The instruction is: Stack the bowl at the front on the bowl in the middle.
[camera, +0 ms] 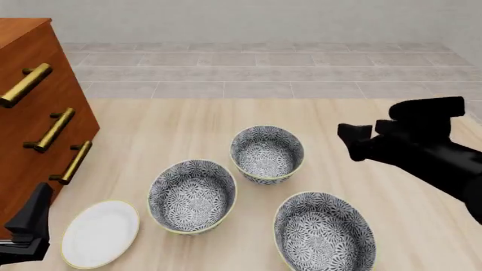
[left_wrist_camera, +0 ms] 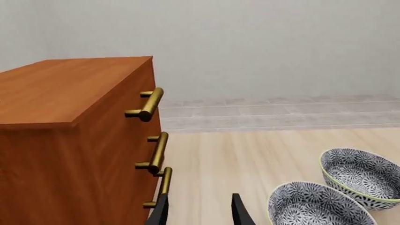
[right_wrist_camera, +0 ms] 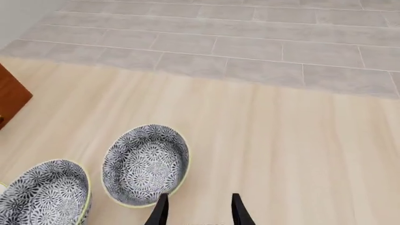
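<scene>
Three alike grey-and-white floral bowls stand on the pale wooden table. The bowl at the front (camera: 324, 232) is nearest, right of centre. The bowl in the middle (camera: 192, 195) (left_wrist_camera: 319, 207) (right_wrist_camera: 44, 198) sits to its left and further back. Neither gripper touches a bowl. My right gripper (camera: 353, 141) (right_wrist_camera: 198, 212) hovers open above the table, right of the rear bowl, nothing between its fingers. My left gripper (camera: 30, 223) (left_wrist_camera: 200, 213) is open and empty, low at the near left beside the cabinet. Neither wrist view shows the front bowl.
The third bowl (camera: 267, 153) (left_wrist_camera: 360, 176) (right_wrist_camera: 146, 164) stands furthest back. A flat white plate (camera: 100, 233) lies at the near left. A brown wooden drawer cabinet (camera: 34, 113) (left_wrist_camera: 69, 140) with brass handles (left_wrist_camera: 150, 104) fills the left side. Grey tiled floor lies beyond the table.
</scene>
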You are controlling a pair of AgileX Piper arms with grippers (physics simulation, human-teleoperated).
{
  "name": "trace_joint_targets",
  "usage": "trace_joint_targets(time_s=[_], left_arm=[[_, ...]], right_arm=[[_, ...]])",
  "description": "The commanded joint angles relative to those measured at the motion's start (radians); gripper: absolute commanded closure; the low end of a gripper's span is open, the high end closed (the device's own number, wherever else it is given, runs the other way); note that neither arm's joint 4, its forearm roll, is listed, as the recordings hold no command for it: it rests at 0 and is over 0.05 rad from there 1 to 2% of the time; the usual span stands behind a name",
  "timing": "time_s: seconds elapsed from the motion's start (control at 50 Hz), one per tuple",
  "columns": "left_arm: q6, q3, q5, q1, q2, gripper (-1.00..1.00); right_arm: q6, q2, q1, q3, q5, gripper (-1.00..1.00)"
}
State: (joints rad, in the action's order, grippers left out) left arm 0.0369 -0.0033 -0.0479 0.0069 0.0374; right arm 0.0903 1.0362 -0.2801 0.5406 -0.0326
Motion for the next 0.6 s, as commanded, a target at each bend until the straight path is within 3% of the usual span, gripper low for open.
trace_joint_targets(time_s=[0.02,0.1,0.6], left_arm=[[-0.003,-0.001,-0.001,0.004,0.001,-1.0],[-0.003,0.0,-0.007,0.006,0.008,-1.0],[-0.014,-0.001,-0.026,0.002,0.034,-1.0]], right_arm=[[0.045,0.09,-0.061,0.096,0.088,-1.0],[0.093,0.156,-0.074,0.131,0.12,-1.0],[0.15,0.344,-0.088,0.272,0.153,-1.0]])
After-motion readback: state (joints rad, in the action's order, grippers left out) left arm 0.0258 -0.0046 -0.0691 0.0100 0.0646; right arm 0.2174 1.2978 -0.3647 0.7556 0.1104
